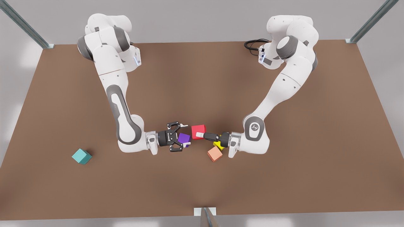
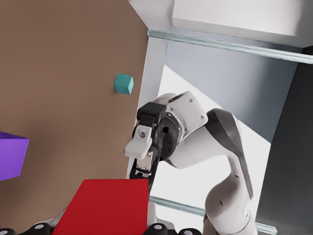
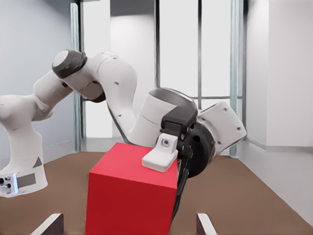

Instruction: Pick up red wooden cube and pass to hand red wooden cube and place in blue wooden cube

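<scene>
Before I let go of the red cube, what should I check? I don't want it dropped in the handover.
1. Left gripper clamped on the red cube: ok.
2. Right gripper open wide enough: ok, in the right wrist view its fingertips stand wider than the cube.
3. Right gripper shut on the cube: not ok, not yet done, so do not release.
4. Clearance from the purple cube at the right gripper: cannot tell.
5. Teal cube free on the table for the placement: ok.
</scene>
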Tool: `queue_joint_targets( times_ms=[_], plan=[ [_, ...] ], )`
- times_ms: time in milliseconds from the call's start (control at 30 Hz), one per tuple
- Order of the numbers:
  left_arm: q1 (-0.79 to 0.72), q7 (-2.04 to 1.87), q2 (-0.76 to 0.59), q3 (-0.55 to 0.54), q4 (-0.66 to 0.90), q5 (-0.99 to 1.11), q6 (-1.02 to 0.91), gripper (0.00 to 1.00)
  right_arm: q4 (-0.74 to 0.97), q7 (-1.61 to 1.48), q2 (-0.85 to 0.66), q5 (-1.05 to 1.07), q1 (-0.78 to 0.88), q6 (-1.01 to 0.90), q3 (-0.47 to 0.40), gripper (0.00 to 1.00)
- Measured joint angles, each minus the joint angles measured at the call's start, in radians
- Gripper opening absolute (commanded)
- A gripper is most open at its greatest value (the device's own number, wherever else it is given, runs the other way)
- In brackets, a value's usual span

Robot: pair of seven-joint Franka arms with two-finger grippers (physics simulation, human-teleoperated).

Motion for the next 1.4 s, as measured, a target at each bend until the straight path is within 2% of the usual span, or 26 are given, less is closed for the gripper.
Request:
queue_joint_targets(
  times_ms=[833, 867, 900, 933, 967, 1000, 1067, 1167, 1267, 1333, 1400],
  plan=[
    [-0.068, 0.015, 0.043, 0.0, 0.078, -0.019, 0.066, 0.68, 0.0, -0.099, 0.023, 0.041, 0.047, 0.034, 0.012, 0.99],
    [-0.068, 0.016, 0.043, 0.0, 0.078, -0.019, 0.067, 0.68, 0.0, -0.101, 0.023, 0.042, 0.048, 0.036, 0.014, 0.87],
    [-0.068, 0.016, 0.043, 0.0, 0.078, -0.019, 0.069, 0.68, 0.0, -0.102, 0.024, 0.042, 0.048, 0.038, 0.014, 0.65],
    [-0.068, 0.016, 0.043, 0.0, 0.078, -0.019, 0.07, 0.68, 0.001, -0.103, 0.024, 0.042, 0.046, 0.039, 0.015, 0.61],
    [-0.068, 0.016, 0.043, 0.0, 0.078, -0.019, 0.071, 0.68, 0.001, -0.104, 0.024, 0.042, 0.045, 0.04, 0.014, 0.61],
    [-0.068, 0.016, 0.043, 0.0, 0.078, -0.019, 0.072, 0.69, 0.0, -0.106, 0.024, 0.042, 0.043, 0.041, 0.014, 0.62],
    [-0.067, 0.02, 0.043, 0.0, 0.077, -0.026, 0.072, 1.0, 0.0, -0.108, 0.025, 0.041, 0.04, 0.042, 0.015, 0.63],
    [-0.042, 0.027, 0.039, 0.0, 0.073, -0.03, 0.064, 1.0, -0.001, -0.11, 0.025, 0.04, 0.036, 0.043, 0.015, 0.63],
    [0.047, 0.024, 0.031, -0.001, 0.065, -0.018, 0.015, 1.0, 0.0, -0.112, 0.025, 0.039, 0.027, 0.041, 0.014, 0.63],
    [0.172, 0.018, 0.017, -0.002, 0.053, 0.028, -0.067, 1.0, 0.001, -0.113, 0.024, 0.03, 0.01, 0.039, 0.013, 0.63],
    [0.325, 0.008, -0.024, -0.004, 0.114, 0.228, -0.218, 1.0, 0.0, -0.114, 0.016, -0.01, -0.031, 0.031, 0.009, 0.63]
  ],
)
